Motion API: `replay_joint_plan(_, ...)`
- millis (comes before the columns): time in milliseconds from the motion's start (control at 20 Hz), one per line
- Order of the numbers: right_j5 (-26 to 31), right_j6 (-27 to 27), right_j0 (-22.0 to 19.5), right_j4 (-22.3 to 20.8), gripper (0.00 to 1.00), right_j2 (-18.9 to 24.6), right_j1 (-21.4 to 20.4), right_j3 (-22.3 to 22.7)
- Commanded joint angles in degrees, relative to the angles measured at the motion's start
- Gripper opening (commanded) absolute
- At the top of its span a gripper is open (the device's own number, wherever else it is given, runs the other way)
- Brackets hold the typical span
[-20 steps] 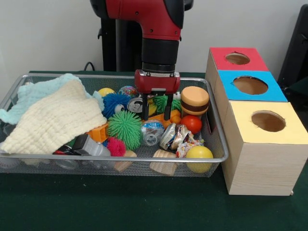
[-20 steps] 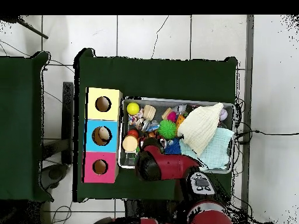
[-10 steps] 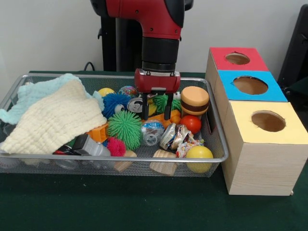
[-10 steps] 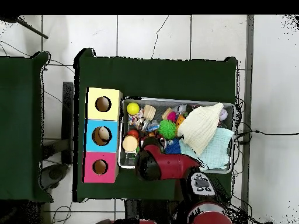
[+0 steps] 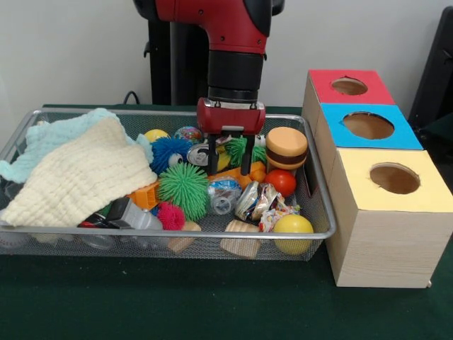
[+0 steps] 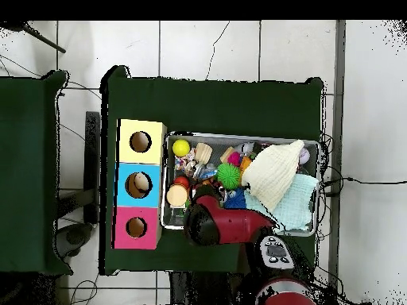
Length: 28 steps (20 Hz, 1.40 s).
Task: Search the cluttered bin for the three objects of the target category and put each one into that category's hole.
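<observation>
Gripper [image 5: 230, 166] of the red and black arm hangs over the far middle of the wide silver wire-mesh bin [image 5: 320, 231], its two black fingers spread apart with nothing between them.

Bin position: on the dark green table [image 5: 212, 312], just beside the row of three wooden boxes with red [image 5: 348, 86], blue [image 5: 368, 126] and yellow [image 5: 393, 179] holed tops. Fingertips stand above a silver can [image 5: 200, 154] and a green spiky ball [image 5: 236, 150], with a toy hamburger [image 5: 286, 147] just beside. Nearer the front rim lie a larger green spiky ball [image 5: 183, 188], a red ball [image 5: 282, 182], a yellow ball [image 5: 292, 228] and crumpled foil wrappers [image 5: 260, 203]. A cream cloth [image 5: 81, 176] over a pale blue cloth [image 5: 56, 134] covers one end. In the overhead view, the arm [image 6: 226, 226] hides the gripper.
</observation>
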Motion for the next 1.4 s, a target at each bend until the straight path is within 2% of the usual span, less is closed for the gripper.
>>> replay_joint_plan(50,3.3,9.7,-1.4,3.2,1.0,2.6,-2.5,-4.1)
replay_joint_plan(400,8.0,11.2,-4.1,7.2,1.0,4.2,-5.7,-2.9)
replay_joint_plan(600,8.8,14.1,-6.4,11.5,1.0,5.1,-7.0,-0.8)
replay_joint_plan(950,4.3,18.0,-10.2,16.2,1.0,6.4,-5.6,3.7)
replay_joint_plan(1150,1.0,18.7,-7.8,18.5,1.0,4.1,-4.0,5.6)
replay_joint_plan(1400,-3.0,22.5,-4.9,22.9,1.0,3.3,-2.4,7.9)
